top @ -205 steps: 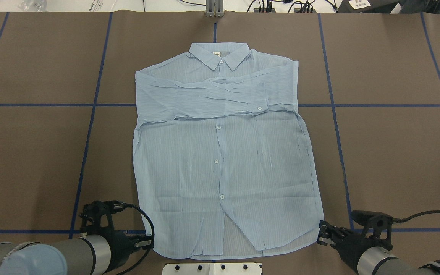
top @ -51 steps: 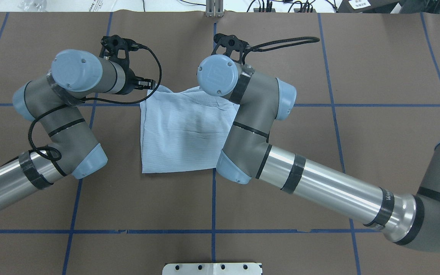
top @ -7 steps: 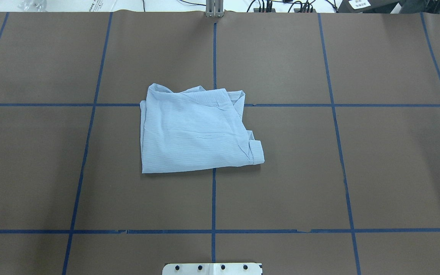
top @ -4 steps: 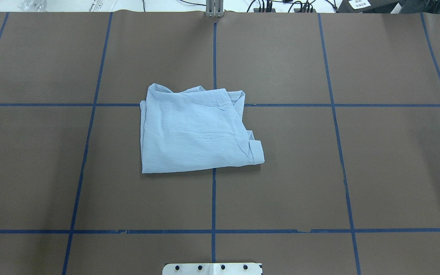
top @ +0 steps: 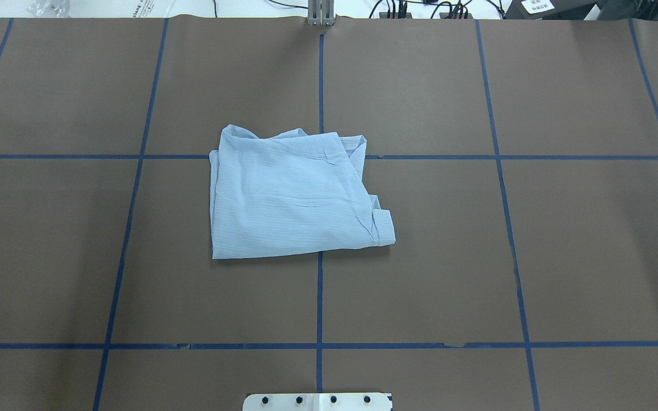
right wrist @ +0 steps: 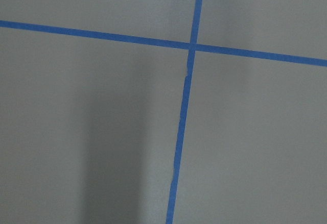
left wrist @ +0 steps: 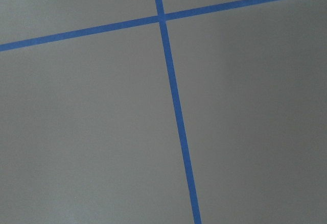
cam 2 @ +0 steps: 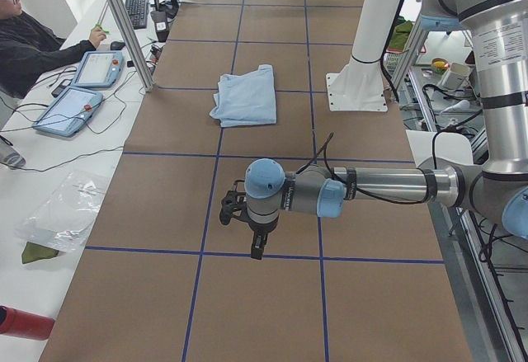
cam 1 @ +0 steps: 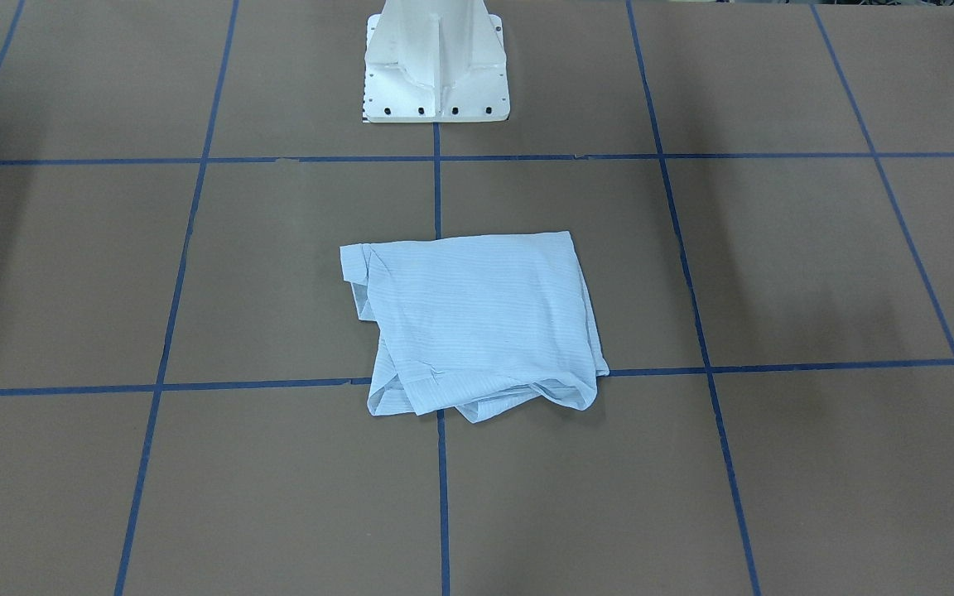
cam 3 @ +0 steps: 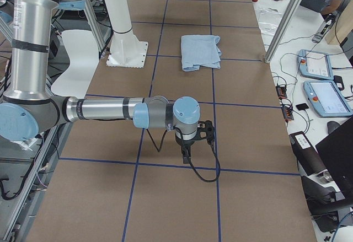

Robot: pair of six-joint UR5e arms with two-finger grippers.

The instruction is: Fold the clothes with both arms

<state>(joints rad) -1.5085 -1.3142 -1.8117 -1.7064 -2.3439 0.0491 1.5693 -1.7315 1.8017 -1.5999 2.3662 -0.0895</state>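
Light-blue striped shirt (top: 289, 200) lies folded in a compact packet, well apart from the left gripper (cam 2: 256, 251) and right gripper (cam 3: 186, 155), which hang over bare brown table (top: 420, 257) at opposite ends, gripping no cloth, their opening indiscernible, presumably because folding is finished.

Table covering: a matte brown sheet (top: 534, 257) spread across the whole work surface.
Grid: blue tape lines (top: 319, 297) divide the sheet into large rectangles; one crossing fills each wrist view.
Frame: a slanted aluminium post (cam 2: 122, 24) stands at the table's edge on the operators' side.
Side bench: a white bench (cam 2: 49, 156) runs alongside the table, carrying blue-framed tablets (cam 2: 97, 68), a keyboard (cam 2: 137, 9), a clear plastic bag (cam 2: 62, 213) and a red cylinder (cam 2: 21, 322).
Far edge: black cables (top: 403, 10) lie on a white surface beyond the sheet.
Operator: a person (cam 2: 33, 44) in dark clothing sits at the bench.
Light: even and diffuse; a soft shadow (right wrist: 112, 157) falls on the sheet.
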